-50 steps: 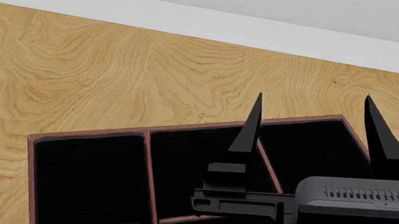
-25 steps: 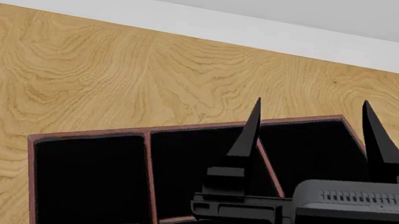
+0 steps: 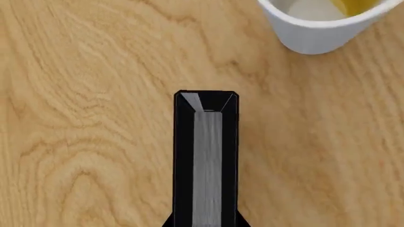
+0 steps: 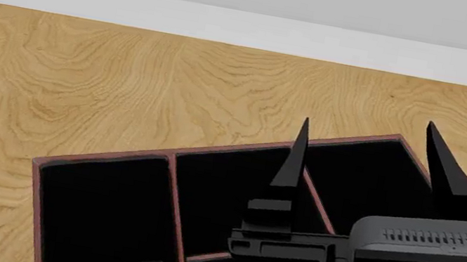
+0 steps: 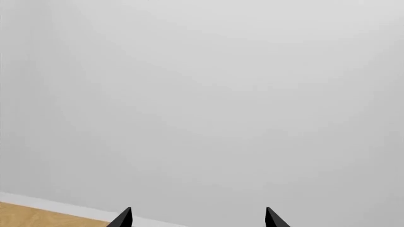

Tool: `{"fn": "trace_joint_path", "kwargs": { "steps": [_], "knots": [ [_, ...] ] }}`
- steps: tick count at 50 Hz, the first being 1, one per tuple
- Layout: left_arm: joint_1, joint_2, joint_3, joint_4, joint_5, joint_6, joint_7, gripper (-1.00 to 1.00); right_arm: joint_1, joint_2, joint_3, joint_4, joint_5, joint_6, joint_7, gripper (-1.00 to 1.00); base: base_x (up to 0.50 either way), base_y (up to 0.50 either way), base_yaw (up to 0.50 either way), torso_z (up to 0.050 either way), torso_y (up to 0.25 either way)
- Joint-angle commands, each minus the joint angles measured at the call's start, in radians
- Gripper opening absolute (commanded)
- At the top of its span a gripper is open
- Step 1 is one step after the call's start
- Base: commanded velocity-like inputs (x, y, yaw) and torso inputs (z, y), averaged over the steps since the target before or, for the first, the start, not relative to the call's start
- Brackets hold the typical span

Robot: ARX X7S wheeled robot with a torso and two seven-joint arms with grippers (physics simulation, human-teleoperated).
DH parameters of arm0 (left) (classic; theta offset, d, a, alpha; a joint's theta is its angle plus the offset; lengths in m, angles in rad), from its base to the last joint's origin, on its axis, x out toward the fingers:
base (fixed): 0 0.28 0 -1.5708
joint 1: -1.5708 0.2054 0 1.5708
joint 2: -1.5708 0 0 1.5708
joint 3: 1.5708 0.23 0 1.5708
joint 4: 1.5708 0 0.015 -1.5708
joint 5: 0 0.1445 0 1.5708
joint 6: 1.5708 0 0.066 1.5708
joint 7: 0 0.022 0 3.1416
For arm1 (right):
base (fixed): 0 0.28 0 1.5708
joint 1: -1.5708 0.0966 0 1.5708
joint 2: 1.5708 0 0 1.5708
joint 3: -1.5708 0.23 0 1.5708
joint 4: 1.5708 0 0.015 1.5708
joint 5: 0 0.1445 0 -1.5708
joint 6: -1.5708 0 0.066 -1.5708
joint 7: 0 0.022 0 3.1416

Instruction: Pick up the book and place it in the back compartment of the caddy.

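You have sight of the book only in the left wrist view; the caddy (image 4: 121, 205) sits tilted on the wooden desk (image 4: 108, 82), its red dividers marking off black cells that show bare where visible. Your right gripper (image 4: 365, 157) hangs above the caddy's far right cells, its fingers (image 4: 291, 162) spread wide apart and pointing upward with nothing between them. Your left gripper (image 3: 206, 101) shows the book as a dark bar between its fingertips, over bare desk near a white cup (image 3: 319, 23); whether its fingers are closed on the book you cannot tell.
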State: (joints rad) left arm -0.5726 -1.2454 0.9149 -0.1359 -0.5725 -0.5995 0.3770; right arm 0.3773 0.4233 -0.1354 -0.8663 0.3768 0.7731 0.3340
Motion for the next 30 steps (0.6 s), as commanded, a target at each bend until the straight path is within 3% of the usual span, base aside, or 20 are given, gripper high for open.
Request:
{"fn": "trace_joint_path", "kwargs": {
  "steps": [1,11,18,24,30],
  "knots": [
    [0.019,-0.095,-0.051,0.067,-0.044,-0.002,-0.094,-1.0,0.001,0.004,0.003,-0.003,0.008,-0.004,0.0,1.0,0.0,0.0,0.0,0.0,0.0],
    [-0.069,-0.156,-0.115,0.185,-0.032,-0.114,-0.186,-1.0,-0.024,0.012,0.026,0.007,0.014,-0.038,-0.007,1.0,0.0,0.0,0.0,0.0,0.0],
    [-0.168,-0.191,-0.165,0.294,0.0,-0.212,-0.15,-1.0,-0.031,0.013,0.03,0.017,0.017,-0.059,-0.013,1.0,0.0,0.0,0.0,0.0,0.0],
    [-0.269,-0.164,-0.2,0.328,0.032,-0.341,-0.09,-1.0,-0.034,0.01,0.032,0.028,0.019,-0.081,-0.019,1.0,0.0,0.0,0.0,0.0,0.002],
    [-0.323,-0.163,-0.217,0.356,0.058,-0.363,-0.041,-1.0,-0.036,0.014,0.04,0.036,0.025,-0.093,-0.025,1.0,0.0,0.0,0.0,0.0,0.0]
  ]
}}
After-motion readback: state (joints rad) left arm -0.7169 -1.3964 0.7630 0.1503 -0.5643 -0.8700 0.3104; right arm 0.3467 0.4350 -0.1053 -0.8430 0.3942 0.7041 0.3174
